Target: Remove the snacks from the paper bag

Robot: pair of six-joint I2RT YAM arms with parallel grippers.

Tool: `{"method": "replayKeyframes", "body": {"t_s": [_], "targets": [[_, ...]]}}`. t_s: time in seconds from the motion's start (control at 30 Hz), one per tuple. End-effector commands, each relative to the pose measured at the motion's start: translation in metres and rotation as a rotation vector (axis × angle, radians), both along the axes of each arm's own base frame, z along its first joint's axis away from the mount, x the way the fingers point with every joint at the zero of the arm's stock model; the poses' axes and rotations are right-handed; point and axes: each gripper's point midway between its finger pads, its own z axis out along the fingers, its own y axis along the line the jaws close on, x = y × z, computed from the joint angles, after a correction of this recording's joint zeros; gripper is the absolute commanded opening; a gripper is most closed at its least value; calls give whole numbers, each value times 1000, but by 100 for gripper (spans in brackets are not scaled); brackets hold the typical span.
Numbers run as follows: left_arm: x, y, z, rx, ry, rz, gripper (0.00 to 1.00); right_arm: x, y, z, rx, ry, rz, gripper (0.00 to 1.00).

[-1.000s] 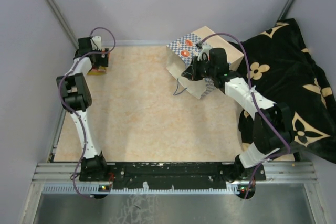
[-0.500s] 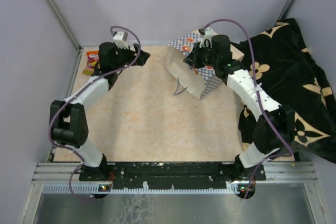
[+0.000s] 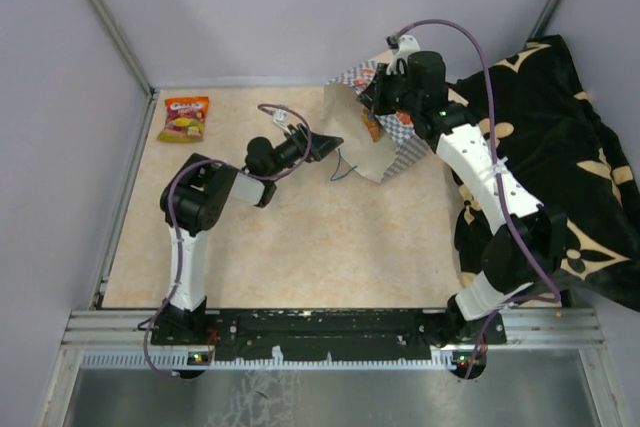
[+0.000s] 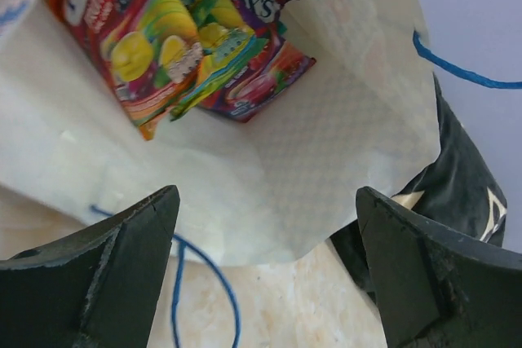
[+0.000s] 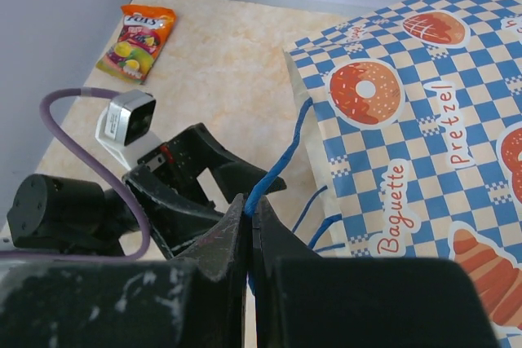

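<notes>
At about ten o'clock on the table (image 3: 300,247), well apart from everything else, one orange snack packet (image 3: 184,118) lay flat near the far-left corner. The left arm stretched toward one o'clock, and the left gripper (image 3: 323,144) stood just before the mouth of the paper bag (image 3: 365,147). Its jaws were spread wide with nothing between them. In its wrist view the two fingers (image 4: 122,266) framed the bag's opening from seven and five o'clock. Inside the bag, at eleven o'clock in that view, the other snacks (image 4: 192,46) lay bunched and overlapping, in orange, green and purple wrappers. I could not tell how many there were.

The bag sat at about one o'clock on the table, tipped so that its mouth faced nine o'clock. The right gripper (image 5: 248,218) hung over the bag's blue-checked side. It was closed tight on a blue cord handle (image 5: 281,159) of the bag, with the cord pinched between its tips. At three o'clock a black cloth (image 3: 545,137) with gold flowers lay just beside the bag.
</notes>
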Motion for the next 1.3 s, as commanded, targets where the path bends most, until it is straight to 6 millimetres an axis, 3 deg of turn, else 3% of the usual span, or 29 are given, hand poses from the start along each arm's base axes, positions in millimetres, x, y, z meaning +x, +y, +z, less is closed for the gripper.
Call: {"method": "replayKeyframes", "body": {"t_s": [0.0,0.23,0.57,0.7,0.9,1.03,1.13,1.27], "targets": [[9,-21,46,-117,-147,60,95,-9,-6,35,31,-75,-27,0],[54,-43,13,75,-157,325,97,-21,-8,27,34,-56,-19,0],[106,-76,-21,257,-89,424,97,-36,-17,26,17,-62,-24,0],[117,-87,-39,323,-52,444,92,-43,-17,23,26,-63,-12,0],[108,-90,-44,321,-56,443,69,-45,-20,17,7,-66,-16,0],[94,-83,-34,320,-70,438,28,-42,-19,21,8,-73,-17,0],[76,-73,-10,318,-123,427,2,-38,-20,23,7,-80,-27,0],[36,-49,20,305,-192,406,0,-33,-21,26,11,-85,-35,0]]}}
